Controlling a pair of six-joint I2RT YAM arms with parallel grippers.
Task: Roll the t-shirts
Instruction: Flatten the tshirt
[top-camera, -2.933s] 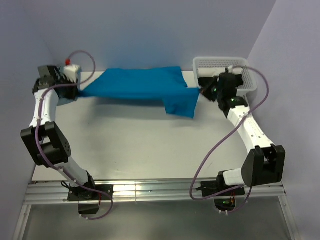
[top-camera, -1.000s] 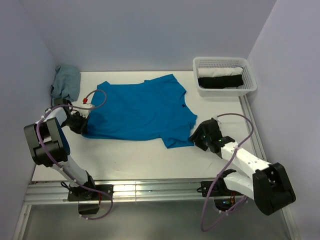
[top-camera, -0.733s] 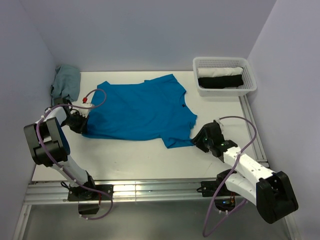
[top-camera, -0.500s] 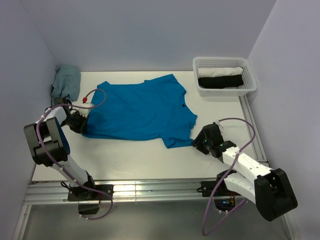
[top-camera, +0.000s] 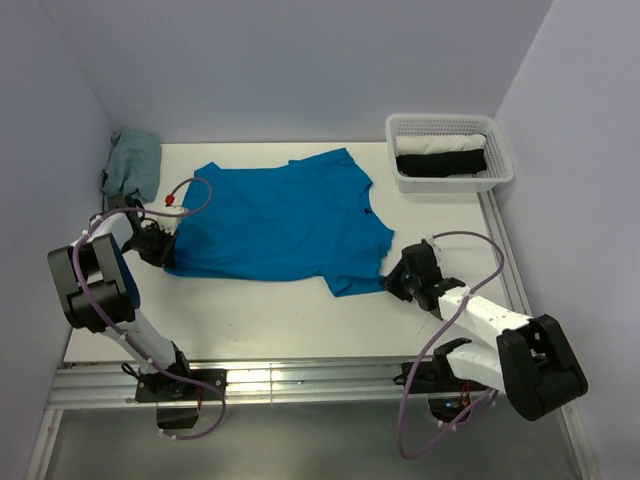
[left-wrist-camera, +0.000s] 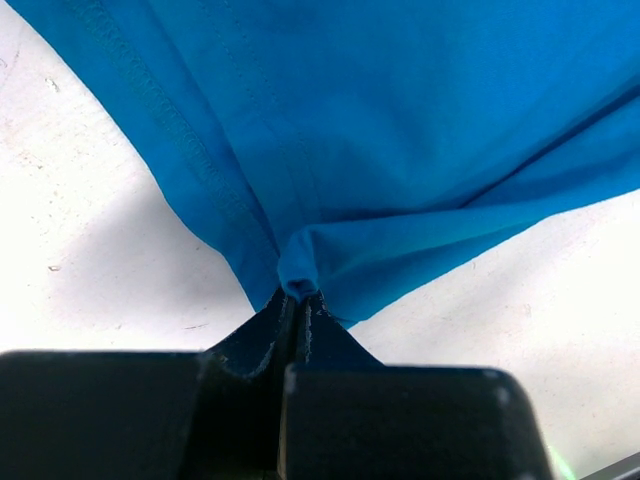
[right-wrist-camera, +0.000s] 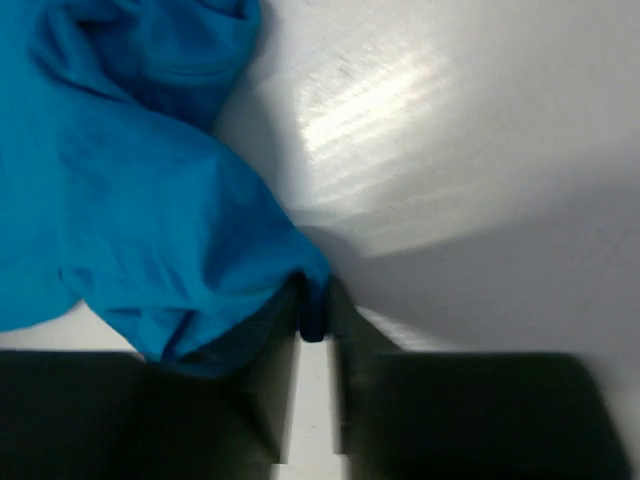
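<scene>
two grips: my left jaws clamped on the t-shirt (top-camera: 280, 215) hem, right jaws pinched thinly on its sleeve. shirt lies flat on the desk (top-camera: 250, 310). risk: sleeve bite slips under pull, cloth bunches.

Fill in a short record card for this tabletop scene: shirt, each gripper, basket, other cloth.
shirt: blue t-shirt spread flat on the table, not yet rolled
left gripper: left gripper shut on the shirt's near hem corner
right gripper: right gripper has fingers on either side of the near sleeve's edge; grip unclear
basket: white mesh basket at the far right corner, holding a white roll and a black roll
other cloth: grey-green cloth bunched at the far left corner
</scene>
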